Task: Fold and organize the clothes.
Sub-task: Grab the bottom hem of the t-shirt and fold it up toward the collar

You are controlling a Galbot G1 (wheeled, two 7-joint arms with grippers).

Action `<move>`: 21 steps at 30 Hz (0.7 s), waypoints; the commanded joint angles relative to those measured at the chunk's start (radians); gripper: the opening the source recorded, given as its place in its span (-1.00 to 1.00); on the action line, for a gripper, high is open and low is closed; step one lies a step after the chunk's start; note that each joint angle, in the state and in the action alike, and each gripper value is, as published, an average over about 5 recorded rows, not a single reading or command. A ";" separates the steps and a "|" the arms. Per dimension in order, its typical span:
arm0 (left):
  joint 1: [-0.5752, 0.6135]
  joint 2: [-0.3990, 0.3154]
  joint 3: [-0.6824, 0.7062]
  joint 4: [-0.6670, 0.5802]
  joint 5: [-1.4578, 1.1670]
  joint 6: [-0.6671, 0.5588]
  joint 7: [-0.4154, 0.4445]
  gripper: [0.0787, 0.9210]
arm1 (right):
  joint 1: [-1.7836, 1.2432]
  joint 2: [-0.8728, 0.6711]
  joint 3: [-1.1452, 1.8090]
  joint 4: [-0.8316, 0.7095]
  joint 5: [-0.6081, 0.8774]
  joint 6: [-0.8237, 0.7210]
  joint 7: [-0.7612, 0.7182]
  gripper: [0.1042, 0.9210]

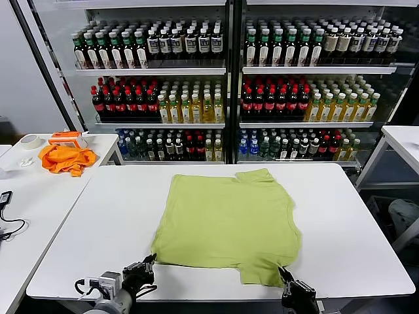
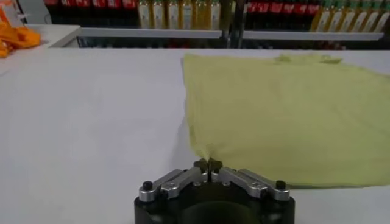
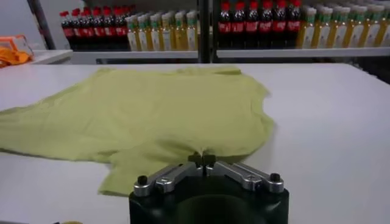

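The light yellow-green T-shirt [image 1: 229, 219] lies spread flat on the white table [image 1: 111, 222], plain side up, with a sleeve at the far edge and another at the near right. My left gripper [image 1: 150, 260] is at the shirt's near left corner. In the left wrist view the left gripper [image 2: 208, 162] is shut on that corner of the shirt [image 2: 286, 109], and the cloth puckers at the tips. My right gripper [image 1: 283, 272] is at the near right sleeve. In the right wrist view the right gripper [image 3: 202, 159] is shut on the edge of the shirt [image 3: 140, 112].
A bright orange garment [image 1: 65, 157], an orange box [image 1: 67, 137] and a tape roll [image 1: 29, 140] lie on the side table at the left. A black cable [image 1: 6, 226] lies there too. Drink coolers [image 1: 229, 78] stand behind. Another table [image 1: 402, 140] is at the right.
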 commanded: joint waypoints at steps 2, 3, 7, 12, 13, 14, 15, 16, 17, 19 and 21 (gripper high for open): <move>0.163 0.016 -0.059 -0.127 0.004 -0.008 -0.007 -0.99 | -0.140 -0.011 0.021 0.088 -0.020 -0.004 -0.010 -1.00; 0.181 0.018 -0.065 -0.132 0.008 -0.007 -0.008 -0.99 | -0.150 -0.010 0.021 0.093 -0.025 -0.005 -0.010 -1.00; 0.252 0.029 -0.086 -0.159 0.032 -0.005 -0.011 -0.99 | -0.174 -0.006 0.024 0.108 -0.032 -0.007 -0.012 -1.00; 0.291 0.034 -0.084 -0.204 0.067 -0.003 -0.020 -0.99 | -0.154 0.000 0.023 0.106 -0.030 -0.008 -0.011 -1.00; 0.286 0.034 -0.085 -0.205 0.070 -0.002 -0.021 -0.99 | -0.148 0.000 0.025 0.110 -0.027 -0.009 -0.011 -1.00; 0.273 0.036 -0.089 -0.203 0.071 -0.002 -0.020 -0.99 | -0.138 0.000 0.028 0.116 -0.018 -0.012 -0.011 -1.00; 0.254 0.039 -0.094 -0.199 0.069 -0.002 -0.017 -0.99 | -0.123 0.000 0.033 0.121 -0.004 -0.017 -0.010 -1.00; 0.229 0.042 -0.102 -0.192 0.065 -0.002 -0.012 -0.99 | -0.108 -0.001 0.037 0.124 0.011 -0.023 -0.009 -1.00; 0.194 0.045 -0.110 -0.182 0.056 -0.002 -0.004 -0.99 | -0.084 -0.002 0.042 0.123 0.029 -0.029 -0.007 -1.00; 0.116 0.054 -0.124 -0.155 0.026 -0.005 0.018 -0.99 | -0.024 -0.005 0.047 0.110 0.065 -0.047 -0.001 -1.00; 0.042 0.063 -0.123 -0.111 -0.008 -0.013 0.041 -0.99 | 0.058 -0.008 0.045 0.081 0.091 -0.072 0.007 -1.00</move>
